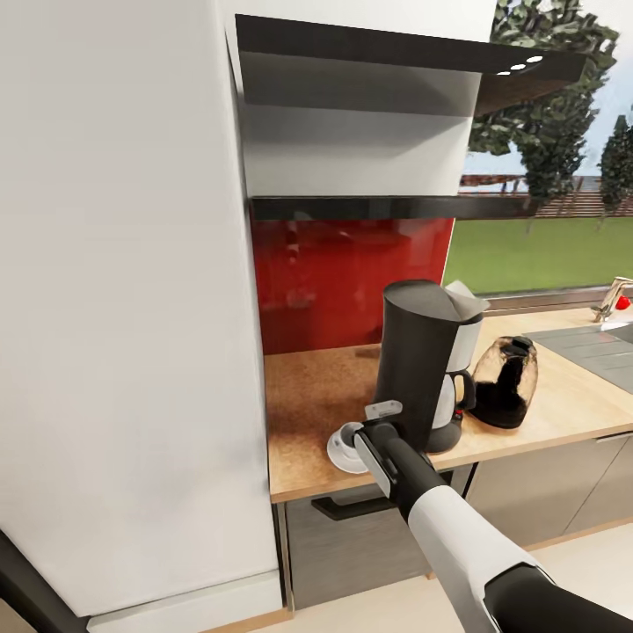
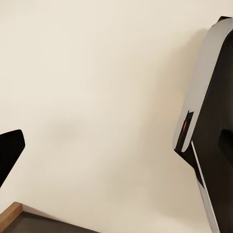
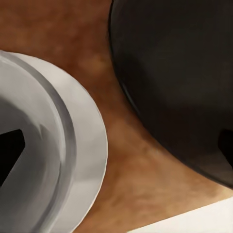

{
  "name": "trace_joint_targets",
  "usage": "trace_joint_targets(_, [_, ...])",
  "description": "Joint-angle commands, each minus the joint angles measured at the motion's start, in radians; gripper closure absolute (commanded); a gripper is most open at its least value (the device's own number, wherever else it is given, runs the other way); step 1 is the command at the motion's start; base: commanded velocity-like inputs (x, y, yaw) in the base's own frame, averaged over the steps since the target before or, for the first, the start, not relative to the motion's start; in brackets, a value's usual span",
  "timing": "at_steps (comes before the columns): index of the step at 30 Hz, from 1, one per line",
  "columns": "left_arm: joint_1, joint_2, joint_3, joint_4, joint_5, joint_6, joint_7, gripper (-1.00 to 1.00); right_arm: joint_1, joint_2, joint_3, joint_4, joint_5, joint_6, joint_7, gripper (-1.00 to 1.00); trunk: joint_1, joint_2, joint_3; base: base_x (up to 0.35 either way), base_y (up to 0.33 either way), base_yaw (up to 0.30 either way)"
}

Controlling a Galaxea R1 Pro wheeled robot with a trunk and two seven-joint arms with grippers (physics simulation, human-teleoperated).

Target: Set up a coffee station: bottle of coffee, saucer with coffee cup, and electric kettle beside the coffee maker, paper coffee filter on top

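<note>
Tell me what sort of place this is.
A home kitchen, most likely: a wood-tone countertop over dark cabinets, a red backsplash, a coffee maker and electric kettle on the counter, and a sink tap by a window onto a lawn.

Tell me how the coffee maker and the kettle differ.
The coffee maker is tall and opaque black with a white-grey front; the kettle is low, rounded and clear glass. The coffee maker has a paper filter on top; the kettle has a black lid. Both stand upright on the countertop.
</note>
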Motion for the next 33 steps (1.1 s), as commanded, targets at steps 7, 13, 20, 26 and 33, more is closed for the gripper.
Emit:
trace_joint_targets(7, [-0.001,-0.001,0.007,0.002,0.003,-0.007,-0.002,-1.0,-0.001,0.0,0.003,-0.034,-0.012,0.006,-0.008,-1.0,0.0,-0.001,-0.001,0.0,0.0,0.0])
trace_joint_targets(13, [-0.001,-0.001,0.007,0.001,0.003,-0.007,-0.002,-1.0,-0.001,0.0,0.003,-0.166,-0.012,0.081,-0.01,-1.0,0.0,-0.001,-0.001,0.0,0.0,0.0])
trace_joint_targets(20, [-0.001,0.0,0.007,0.0,0.003,-0.007,-0.002,-1.0,-0.001,0.0,0.003,-0.237,-0.012,0.139,-0.011,-1.0,0.0,-0.001,-0.001,0.0,0.0,0.0])
trace_joint_targets(26, [-0.001,0.001,0.007,0.0,0.003,-0.008,-0.002,-1.0,-0.001,0.0,0.003,-0.238,-0.014,0.141,-0.01,-1.0,0.0,-0.001,-0.001,-0.002,0.0,0.0])
trace_joint_targets(33, [-0.001,0.0,0.008,0.0,0.004,-0.007,0.007,-1.0,-0.001,0.0,0.003,-0.237,-0.015,0.139,-0.01,-1.0,0.0,-0.001,-0.001,-0.201,0.051,0.0])
